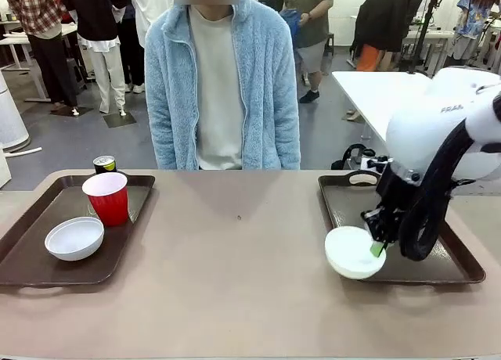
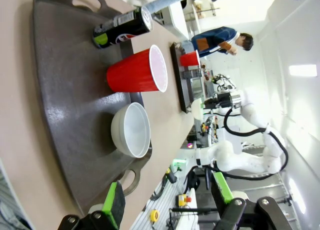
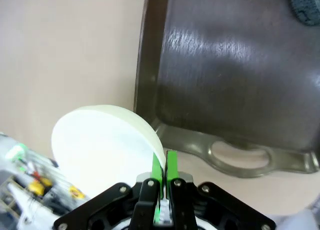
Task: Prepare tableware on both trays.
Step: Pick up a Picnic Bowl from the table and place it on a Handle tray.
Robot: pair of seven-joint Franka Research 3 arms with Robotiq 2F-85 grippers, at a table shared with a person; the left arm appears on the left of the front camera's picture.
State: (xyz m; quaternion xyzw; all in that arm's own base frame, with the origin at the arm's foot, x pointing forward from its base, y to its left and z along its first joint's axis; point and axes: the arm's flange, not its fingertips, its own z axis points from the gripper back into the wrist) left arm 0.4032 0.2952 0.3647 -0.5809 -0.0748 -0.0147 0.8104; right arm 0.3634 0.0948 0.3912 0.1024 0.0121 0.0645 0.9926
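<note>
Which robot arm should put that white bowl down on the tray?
The right arm. The right hand is shut on the white bowl by its rim, right at the edge of the right tray. The left hand is open, over by the left tray.

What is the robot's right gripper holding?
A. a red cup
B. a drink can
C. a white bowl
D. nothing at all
C: the right gripper is pinched shut on the rim of the white bowl, holding it over the near corner of the right tray.
</note>
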